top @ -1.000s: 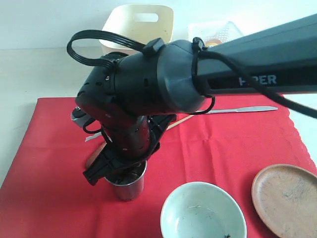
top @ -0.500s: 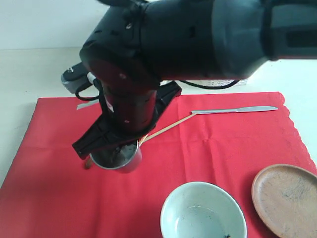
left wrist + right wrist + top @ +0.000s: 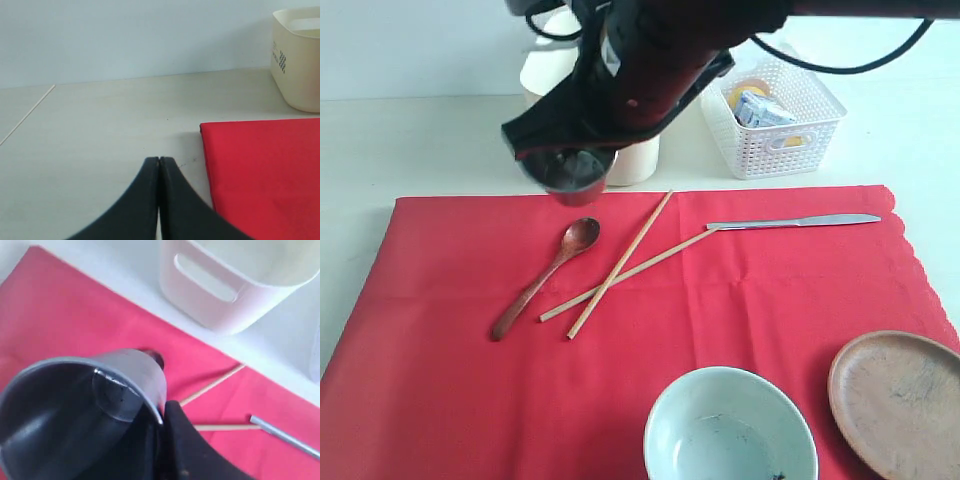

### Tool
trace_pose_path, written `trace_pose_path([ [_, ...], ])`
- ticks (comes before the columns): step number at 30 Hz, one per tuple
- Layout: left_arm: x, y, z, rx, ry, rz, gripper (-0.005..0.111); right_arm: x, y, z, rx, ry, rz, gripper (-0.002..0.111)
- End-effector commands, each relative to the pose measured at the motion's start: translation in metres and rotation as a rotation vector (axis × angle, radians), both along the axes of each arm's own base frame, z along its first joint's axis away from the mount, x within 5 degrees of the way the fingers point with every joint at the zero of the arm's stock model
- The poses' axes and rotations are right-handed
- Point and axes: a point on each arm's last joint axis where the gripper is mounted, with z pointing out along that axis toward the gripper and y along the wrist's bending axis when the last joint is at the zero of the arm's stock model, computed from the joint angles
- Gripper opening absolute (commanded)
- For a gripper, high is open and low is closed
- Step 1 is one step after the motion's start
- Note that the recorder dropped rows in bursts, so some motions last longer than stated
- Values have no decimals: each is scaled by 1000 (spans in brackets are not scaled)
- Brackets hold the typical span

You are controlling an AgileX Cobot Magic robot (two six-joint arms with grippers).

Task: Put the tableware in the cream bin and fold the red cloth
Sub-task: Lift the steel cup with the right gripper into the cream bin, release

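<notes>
My right gripper (image 3: 582, 152) is shut on the rim of the steel cup (image 3: 565, 175), holding it in the air over the far edge of the red cloth (image 3: 740, 300), just in front of the cream bin (image 3: 632, 160). The right wrist view shows the steel cup (image 3: 75, 405) pinched at its wall, with the cream bin (image 3: 235, 285) beyond. On the cloth lie the dark wooden spoon (image 3: 548, 276), the crossed chopsticks (image 3: 620, 265), the silver knife (image 3: 792, 221), the pale bowl (image 3: 730, 428) and the brown plate (image 3: 900, 400). My left gripper (image 3: 159, 161) is shut and empty beside the cloth's edge (image 3: 260, 170).
A white lattice basket (image 3: 775, 115) with small food items stands behind the cloth at the right. The cream bin (image 3: 297, 55) also shows in the left wrist view, past the cloth corner. Bare pale table (image 3: 410, 150) lies left of the bin.
My right gripper lifted the steel cup off the cloth and carried it away toward the cream bin, uncovering the spoon and chopsticks.
</notes>
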Motion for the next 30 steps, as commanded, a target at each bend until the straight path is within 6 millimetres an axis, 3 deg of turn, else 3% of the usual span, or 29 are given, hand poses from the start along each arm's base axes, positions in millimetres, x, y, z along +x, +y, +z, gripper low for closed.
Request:
trace_pose_path([
  [1,0,0,1,-3,-12,-4,1,32,-13,18,92,-120,-35,0],
  [5,0,0,1,-3,-12,-4,1,60,-20,25,149,-219,-46,0],
  [13,0,0,1,-3,-12,-4,1,109,-21,12,259,-324,-51,0],
  [19,0,0,1,-3,-12,-4,1,146,-16,-20,240,-319,-74,0],
  [24,0,0,1,-3,-12,-4,1,157,-9,-48,201,-289,-64,0],
  [30,0,0,1,-3,-12,-4,1,160,-8,-62,218,-252,-97,30],
])
